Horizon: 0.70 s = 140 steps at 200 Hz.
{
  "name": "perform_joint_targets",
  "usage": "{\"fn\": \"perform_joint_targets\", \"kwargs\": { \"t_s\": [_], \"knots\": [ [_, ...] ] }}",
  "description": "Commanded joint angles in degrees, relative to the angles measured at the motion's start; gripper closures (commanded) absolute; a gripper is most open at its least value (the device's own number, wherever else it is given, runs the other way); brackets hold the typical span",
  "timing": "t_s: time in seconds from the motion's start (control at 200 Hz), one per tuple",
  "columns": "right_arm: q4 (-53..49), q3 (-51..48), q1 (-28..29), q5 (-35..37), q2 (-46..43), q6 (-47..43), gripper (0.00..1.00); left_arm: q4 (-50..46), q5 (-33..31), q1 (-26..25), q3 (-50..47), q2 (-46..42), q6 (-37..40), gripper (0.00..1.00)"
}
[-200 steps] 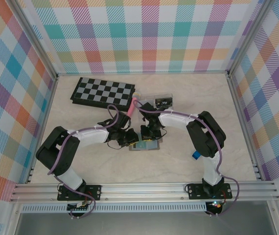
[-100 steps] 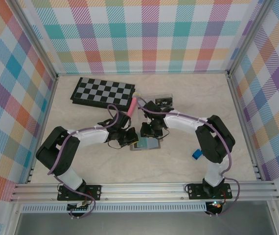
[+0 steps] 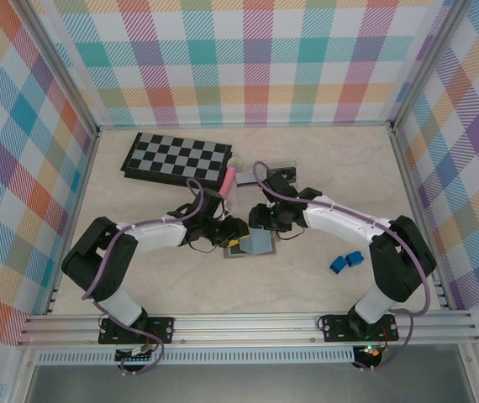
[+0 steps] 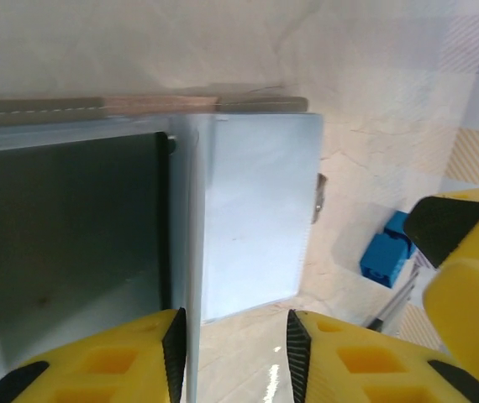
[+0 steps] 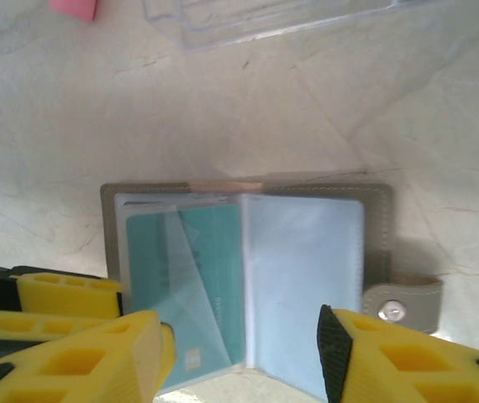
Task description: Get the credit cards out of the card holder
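The card holder (image 3: 252, 246) lies open on the table between my two grippers. In the right wrist view its grey cover (image 5: 376, 231) frames clear sleeves, with a snap tab (image 5: 401, 307) at the right. A teal-green credit card (image 5: 214, 277) sits in the left sleeve; the right sleeve (image 5: 307, 277) looks pale blue. My right gripper (image 5: 239, 361) hovers open over the holder's far edge. My left gripper (image 4: 233, 357) is open too, and a sleeve's edge (image 4: 191, 252) stands against its left pad. From above, the left gripper (image 3: 233, 236) is at the holder's left, the right gripper (image 3: 261, 221) just behind it.
A chessboard (image 3: 176, 158) lies at the back left. A clear plastic box (image 3: 273, 172) and a pink object (image 3: 228, 180) are just behind the holder. Two blue blocks (image 3: 346, 261) sit to the right. Checked walls close in the table.
Both grippers have opened. The right arm's elbow has swung out to the right and its gripper has drawn back from the holder, whose pale right sleeve now shows.
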Motion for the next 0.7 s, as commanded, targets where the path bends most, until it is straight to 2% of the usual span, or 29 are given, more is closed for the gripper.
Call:
{"fn": "perform_joint_targets", "kwargs": {
  "t_s": [0.0, 0.195, 0.445, 0.695],
  "knots": [
    [-0.1, -1.6, -0.9, 3.4, -3.3, 1.7, 0.44, 2.6, 2.1, -0.8, 0.4, -0.7, -1.4, 0.59],
    [-1.2, -2.9, -2.1, 7.2, -5.6, 3.5, 0.4, 0.2, 1.9, -0.9, 3.1, 0.6, -0.6, 0.55],
    [-2.1, -3.9, -2.1, 10.2, -7.0, 5.6, 0.38, 2.3, 3.5, -2.4, 6.2, 3.3, -1.6, 0.53],
    [-1.6, -4.2, -2.4, 9.7, -7.0, 4.9, 0.37, -0.1, 2.6, -2.5, 8.7, 5.7, -0.2, 0.51]
  ]
}}
